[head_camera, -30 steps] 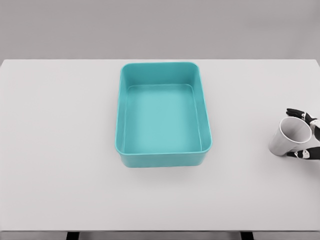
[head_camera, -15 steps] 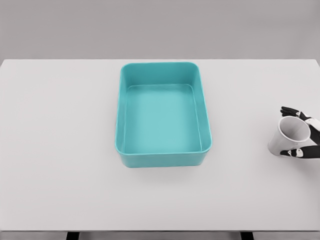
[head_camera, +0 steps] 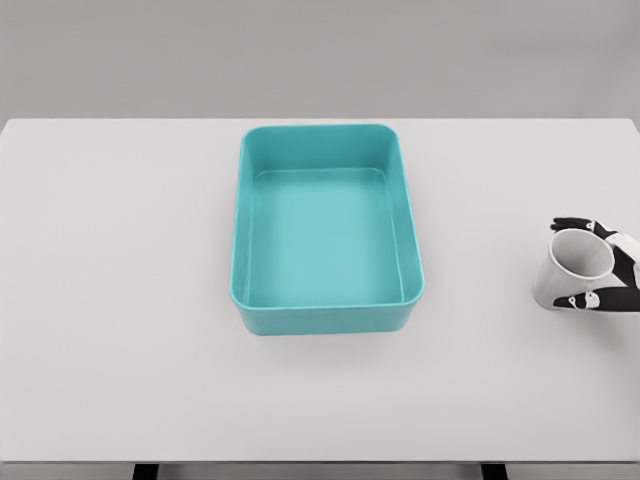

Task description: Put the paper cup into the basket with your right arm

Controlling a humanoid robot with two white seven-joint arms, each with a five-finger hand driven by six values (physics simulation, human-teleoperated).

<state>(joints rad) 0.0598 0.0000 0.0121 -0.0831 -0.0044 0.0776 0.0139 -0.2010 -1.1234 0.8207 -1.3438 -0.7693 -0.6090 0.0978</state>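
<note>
At the worktop's (head_camera: 120, 300) right edge, the right hand (head_camera: 612, 275) wraps its fingers (head_camera: 588, 300) around the tilted paper cup (head_camera: 572, 270), gripping it for lifting towards the teal basket (head_camera: 240, 220), well apart at centre.

Bright, even, diffuse light fills the rendered scene, with no glare or hot spots. The flat white surface (head_camera: 120, 300) reads a uniform pale grey. The teal rectangular plastic basket (head_camera: 243, 230) casts only a faint, soft shadow along its near edge, and its inner walls shade slightly darker. Everything is sharp, with no blur and no visible edge distortion.
</note>
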